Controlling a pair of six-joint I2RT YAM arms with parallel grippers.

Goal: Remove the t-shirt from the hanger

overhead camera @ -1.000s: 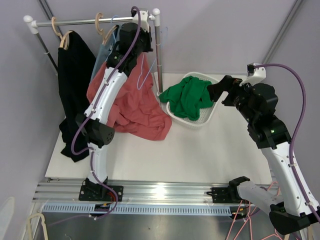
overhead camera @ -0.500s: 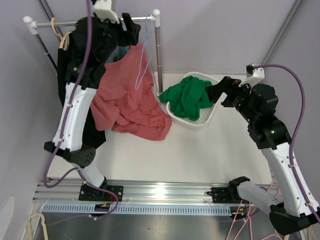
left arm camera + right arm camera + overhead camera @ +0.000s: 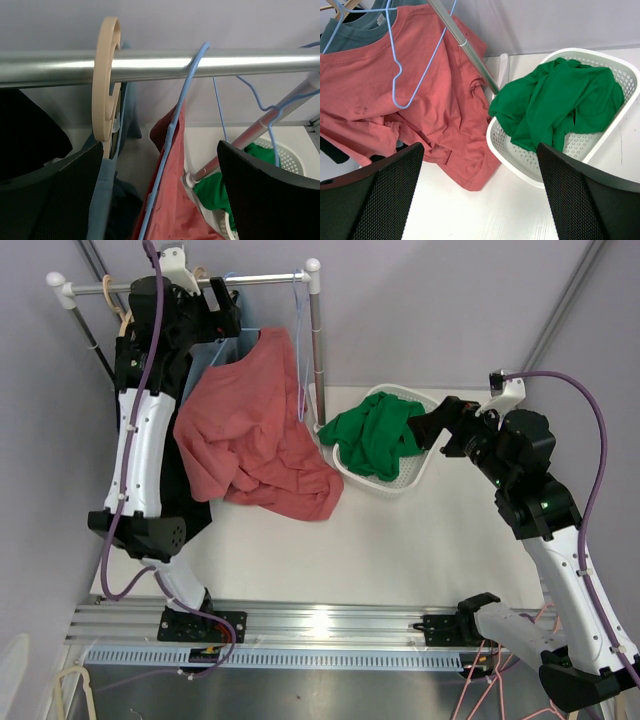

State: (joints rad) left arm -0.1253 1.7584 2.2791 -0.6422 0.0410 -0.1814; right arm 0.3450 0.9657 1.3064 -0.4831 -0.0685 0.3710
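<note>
The red t-shirt (image 3: 255, 430) is hanging by its neck from a blue hanger (image 3: 171, 131) that is hooked over the metal rail (image 3: 260, 62). Its lower half is lying bunched on the table (image 3: 400, 550), with the hem reaching close to the white basket (image 3: 398, 486).

The left gripper (image 3: 157, 146) is hovering high up, just under the rail, with its jaws standing wide apart and gripping nothing. The hanger's wire and the shirt's shoulder are showing in the gap between its fingers (whether either finger is brushing the cloth I cannot tell).

Left of the hanger, a beige wooden hook (image 3: 106, 75) is carrying a grey-blue shirt (image 3: 105, 195), and a black garment (image 3: 25, 130) is hanging beyond that, so this side is crowding in. To the right, the rail is ending at an upright pole (image 3: 317, 350), with more blue wire (image 3: 265, 107) dangling near it.

The right gripper (image 3: 477, 147) is hovering over the right side of the basket, jaws spread wide and gripping nothing, well apart from the t-shirt. A green garment (image 3: 555, 100) is filling the basket. Open tabletop is stretching from the shirt's hem and the basket's near rim toward the arm bases.
</note>
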